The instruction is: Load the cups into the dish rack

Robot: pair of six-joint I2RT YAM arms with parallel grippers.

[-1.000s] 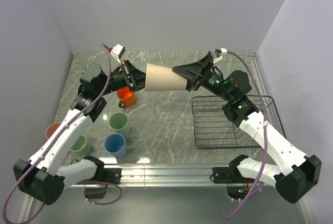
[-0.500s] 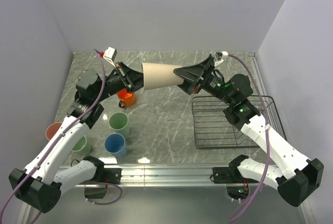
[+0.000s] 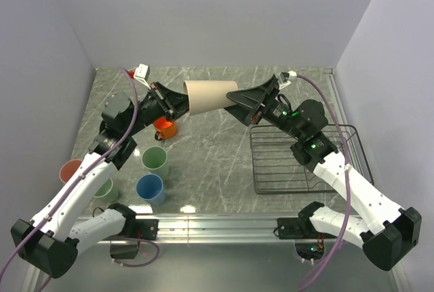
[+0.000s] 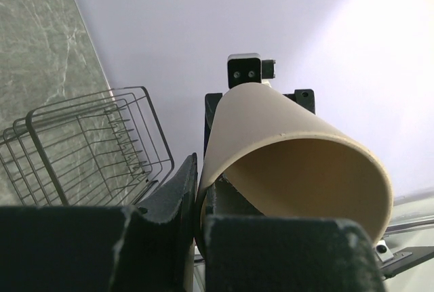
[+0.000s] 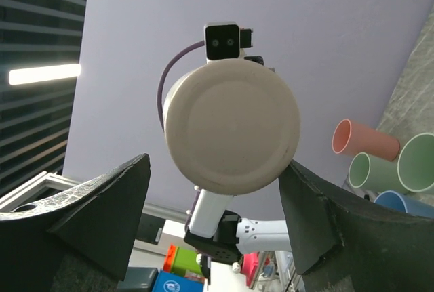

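Note:
A beige cup (image 3: 210, 95) hangs on its side above the table between both arms. My left gripper (image 3: 182, 104) is shut on its rim, one finger inside the mouth and one outside (image 4: 196, 170). My right gripper (image 3: 235, 99) stands open around the cup's flat base (image 5: 230, 126). Its right finger (image 5: 319, 211) is at the base's edge, and its left finger (image 5: 102, 204) stands apart from the cup. The dark wire dish rack (image 3: 256, 160) sits empty at the right and also shows in the left wrist view (image 4: 88, 143).
On the table's left stand an orange mug (image 3: 165, 127), a pale green cup (image 3: 155, 160), a blue cup (image 3: 150, 188), a salmon cup (image 3: 70, 170) and a second green cup (image 3: 103, 188). Walls close in the table at the back and both sides.
The beige cup has shifted slightly back and left in the left gripper's hold. The right gripper has moved slightly to the front, and its jaws now reach less far over the base.

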